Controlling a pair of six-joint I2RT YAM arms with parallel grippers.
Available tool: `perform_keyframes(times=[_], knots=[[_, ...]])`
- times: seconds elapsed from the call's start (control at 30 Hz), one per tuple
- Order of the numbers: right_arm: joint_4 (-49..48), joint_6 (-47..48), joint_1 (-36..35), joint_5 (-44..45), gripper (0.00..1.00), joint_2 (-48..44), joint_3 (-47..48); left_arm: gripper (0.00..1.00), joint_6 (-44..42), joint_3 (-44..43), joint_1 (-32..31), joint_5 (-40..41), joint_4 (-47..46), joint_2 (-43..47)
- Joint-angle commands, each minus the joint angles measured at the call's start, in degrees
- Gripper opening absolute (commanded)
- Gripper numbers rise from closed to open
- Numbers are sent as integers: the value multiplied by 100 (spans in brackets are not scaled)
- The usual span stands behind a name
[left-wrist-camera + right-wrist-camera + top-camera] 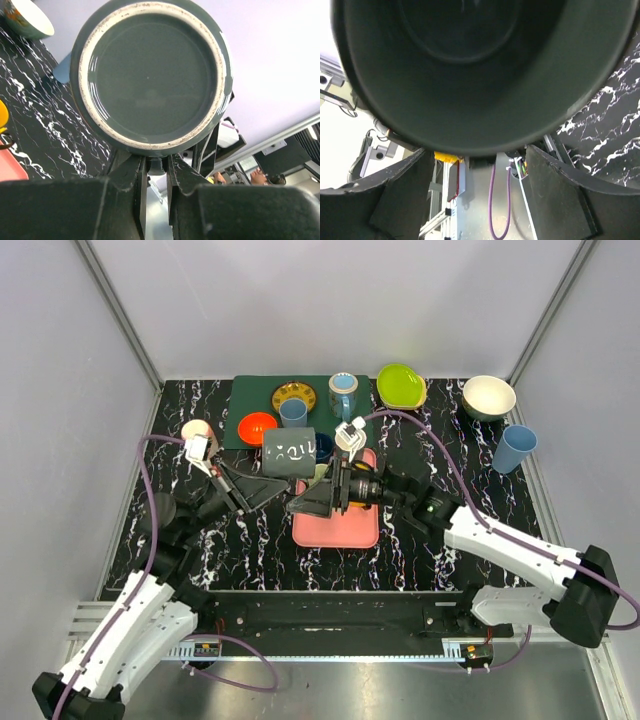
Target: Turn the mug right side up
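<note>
The dark grey mug (289, 452) hangs on its side in the air above the far edge of the pink tray (336, 527). My left gripper (264, 490) is shut on the mug's handle. In the left wrist view the mug's round base (150, 75) faces the camera and the handle (155, 166) sits pinched between the fingers of the left gripper (156, 170). My right gripper (316, 498) is open just right of the mug. The right wrist view looks into the mug's dark mouth (470, 65), with the right gripper (475, 172) spread wide below the rim.
Behind the mug a green mat (252, 390) holds an orange bowl (258, 426), a blue cup (293, 411), a yellow patterned bowl (294, 395) and a grey-blue mug (343, 392). A lime bowl (400, 385), white bowl (488, 396) and blue cup (514, 448) stand at back right.
</note>
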State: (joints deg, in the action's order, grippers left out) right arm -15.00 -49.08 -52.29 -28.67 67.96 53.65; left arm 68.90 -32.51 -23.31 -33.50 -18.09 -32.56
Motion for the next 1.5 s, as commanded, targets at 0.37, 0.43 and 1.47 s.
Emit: perform_keyframes(times=[0.37,0.43,1.47], knots=[[-1232,-523,378,-728,46,665,647,0,-316,-36,-736,27,-731,-128],[-1373,-576,413,-702,30,674,629,0,-342,-45,-824,36,-723,-163],[5374,2974,-482,3154,0,-443,1553,73,-2214,-862,-921,4015,4081,653]])
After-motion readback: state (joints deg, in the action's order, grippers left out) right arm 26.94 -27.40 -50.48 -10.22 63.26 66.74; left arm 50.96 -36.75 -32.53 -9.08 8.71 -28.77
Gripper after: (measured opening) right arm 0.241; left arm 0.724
